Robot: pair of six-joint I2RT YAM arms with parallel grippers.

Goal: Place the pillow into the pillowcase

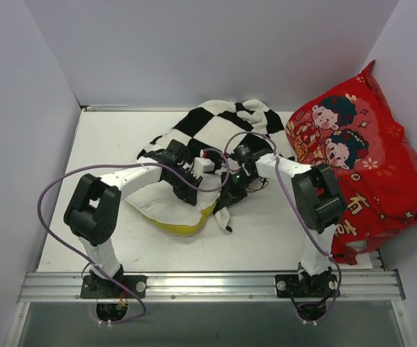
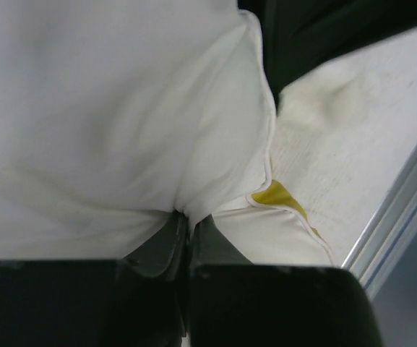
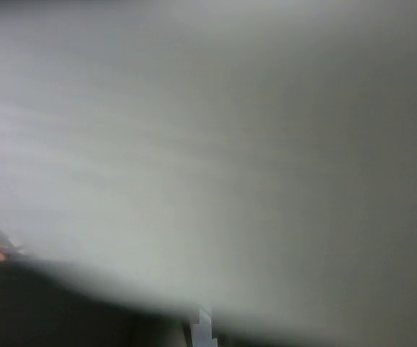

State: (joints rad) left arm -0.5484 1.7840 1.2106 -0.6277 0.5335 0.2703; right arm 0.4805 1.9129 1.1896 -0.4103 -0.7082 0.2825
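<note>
Top external: one pillow (image 1: 157,205), one pillowcase (image 1: 209,123).

White arms (image 1: 132,177), black joints — looping purple cables (image 1: 42,199).

Red cartoon-print cushion (image 1: 371,170) on the white table (image 1: 114,144), right edge toward the far-right corner, leaning on the right wall (image 1: 414,43). Metal rail (image 1: 208,284) along near edge.
</note>
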